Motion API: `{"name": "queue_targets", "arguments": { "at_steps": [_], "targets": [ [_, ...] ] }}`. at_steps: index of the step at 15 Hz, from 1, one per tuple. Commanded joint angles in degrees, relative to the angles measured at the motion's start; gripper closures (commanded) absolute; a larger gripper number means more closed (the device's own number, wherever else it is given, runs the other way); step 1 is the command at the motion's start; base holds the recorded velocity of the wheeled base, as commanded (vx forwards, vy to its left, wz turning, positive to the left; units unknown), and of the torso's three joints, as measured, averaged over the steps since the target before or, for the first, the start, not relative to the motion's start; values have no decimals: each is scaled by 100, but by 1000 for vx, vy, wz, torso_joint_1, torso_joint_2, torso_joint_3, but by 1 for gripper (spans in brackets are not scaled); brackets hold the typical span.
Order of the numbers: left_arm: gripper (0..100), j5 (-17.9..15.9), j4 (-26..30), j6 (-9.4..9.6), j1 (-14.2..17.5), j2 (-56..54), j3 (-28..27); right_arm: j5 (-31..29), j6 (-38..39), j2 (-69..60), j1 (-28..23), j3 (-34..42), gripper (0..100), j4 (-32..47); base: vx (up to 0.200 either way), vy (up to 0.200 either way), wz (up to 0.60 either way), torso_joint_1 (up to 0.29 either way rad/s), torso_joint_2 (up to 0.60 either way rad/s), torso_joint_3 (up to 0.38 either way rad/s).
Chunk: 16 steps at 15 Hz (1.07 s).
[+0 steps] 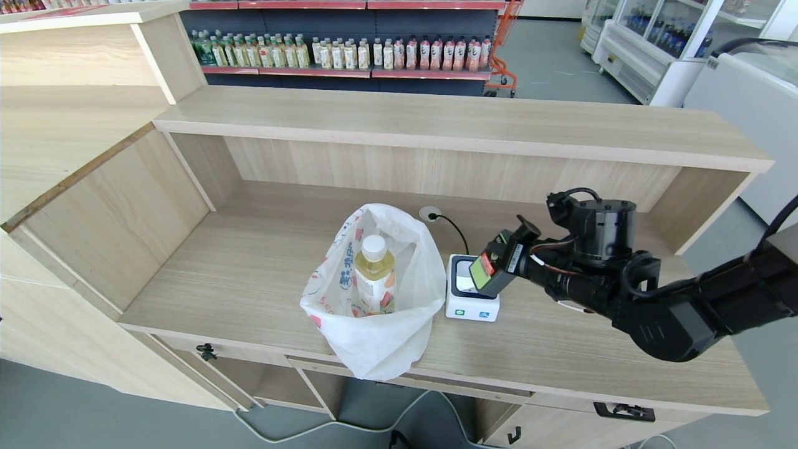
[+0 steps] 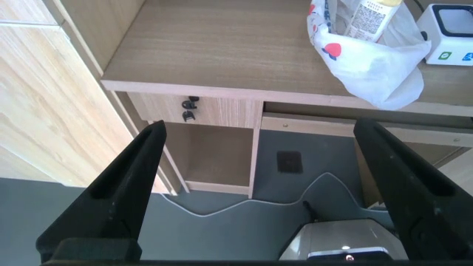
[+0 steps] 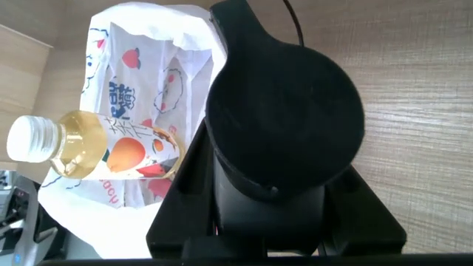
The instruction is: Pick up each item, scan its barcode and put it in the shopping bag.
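A white shopping bag stands open on the wooden counter, with a pale tea bottle upright inside it. Just right of the bag sits a white barcode scanner. My right gripper is shut on a small dark item with a green and red face, held tilted just above the scanner's window. In the right wrist view the dark item hides the scanner, with the bag and bottle beside it. My left gripper hangs open and empty higher than the counter's front edge, left of the bag.
The counter is a recess with a raised back ledge and wooden side walls. A black cable runs from the scanner to a hole at the back. Drawers with black handles sit under the front edge. Bare counter lies left of the bag.
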Motion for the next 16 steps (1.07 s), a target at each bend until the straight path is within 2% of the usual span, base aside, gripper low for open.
{"name": "queue_targets", "arguments": {
  "at_steps": [1, 16],
  "targets": [
    [0, -2, 2, 0, -4, 9, 0, 1, -10, 172, 26, -119, 100, 9, 0, 0, 0, 0, 0, 0],
    [0, -2, 2, 0, -4, 9, 0, 71, -53, 831, 176, -734, 100, -79, 0, 0, 0, 0, 0, 0]
  ]
}}
